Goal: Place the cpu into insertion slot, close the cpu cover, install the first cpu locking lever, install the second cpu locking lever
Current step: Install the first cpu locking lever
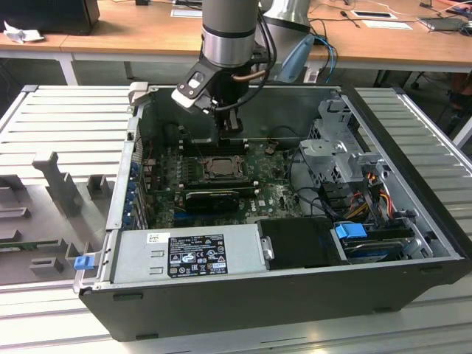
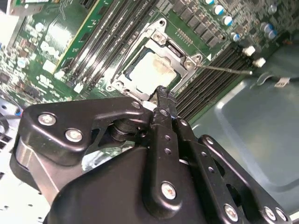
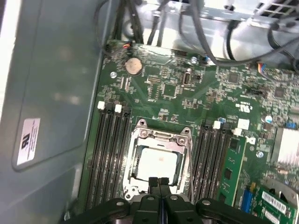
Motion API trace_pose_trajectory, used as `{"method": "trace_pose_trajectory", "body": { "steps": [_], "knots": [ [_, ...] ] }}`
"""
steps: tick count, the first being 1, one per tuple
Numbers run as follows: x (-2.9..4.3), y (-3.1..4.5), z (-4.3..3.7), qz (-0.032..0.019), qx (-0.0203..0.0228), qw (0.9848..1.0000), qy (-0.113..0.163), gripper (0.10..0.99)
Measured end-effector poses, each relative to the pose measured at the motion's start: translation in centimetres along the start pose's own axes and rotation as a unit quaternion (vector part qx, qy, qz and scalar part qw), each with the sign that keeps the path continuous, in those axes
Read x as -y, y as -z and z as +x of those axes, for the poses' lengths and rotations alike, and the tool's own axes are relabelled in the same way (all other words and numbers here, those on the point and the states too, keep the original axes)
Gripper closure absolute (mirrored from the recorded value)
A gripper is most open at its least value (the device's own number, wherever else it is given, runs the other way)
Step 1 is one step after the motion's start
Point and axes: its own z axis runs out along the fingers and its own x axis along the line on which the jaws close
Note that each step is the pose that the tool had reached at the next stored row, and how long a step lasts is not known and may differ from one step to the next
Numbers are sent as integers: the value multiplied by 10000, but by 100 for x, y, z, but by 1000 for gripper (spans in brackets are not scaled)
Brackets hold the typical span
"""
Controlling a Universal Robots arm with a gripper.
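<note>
1. Cpu [image 1: 219,167], a flat silvery square, sits in the insertion slot [image 3: 134,163] mid-board, with the thin metal cpu cover [image 3: 161,136] lying flat around it.
2. Ribbed grey counter [image 1: 66,118] flanks the case [image 1: 243,295] on the exterior view's left.
3. Long black memory slots [image 3: 110,149] crowd both socket edges.
4. Pincer [image 3: 159,182] hangs at the socket's edge, black fingers [image 3: 153,183] pressed together, holding nothing.
5. Metal drive cage [image 1: 335,147] stands rightward.

- The cpu [image 3: 156,163] lies in the insertion slot [image 1: 219,167], with the cpu cover [image 3: 132,158] down around it.
- Memory slots [image 3: 110,149] run along two opposite sides of the insertion slot.
- An expansion card [image 1: 212,198] lies between the insertion slot and the power supply box [image 1: 188,254].
- The gripper [image 3: 158,179] hangs over one edge of the cpu cover.
</note>
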Motion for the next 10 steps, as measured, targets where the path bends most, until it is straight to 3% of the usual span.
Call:
{"method": "trace_pose_trajectory", "body": {
  "steps": [4, 6, 10],
  "knots": [
    [0, -1, 0, 8, 8, 9999, 164, 980],
    [0, -1, 0, 20, 4, 9988, 493, 980],
    [0, -1, 0, 27, 1, 9977, 684, 980]
  ]
}}
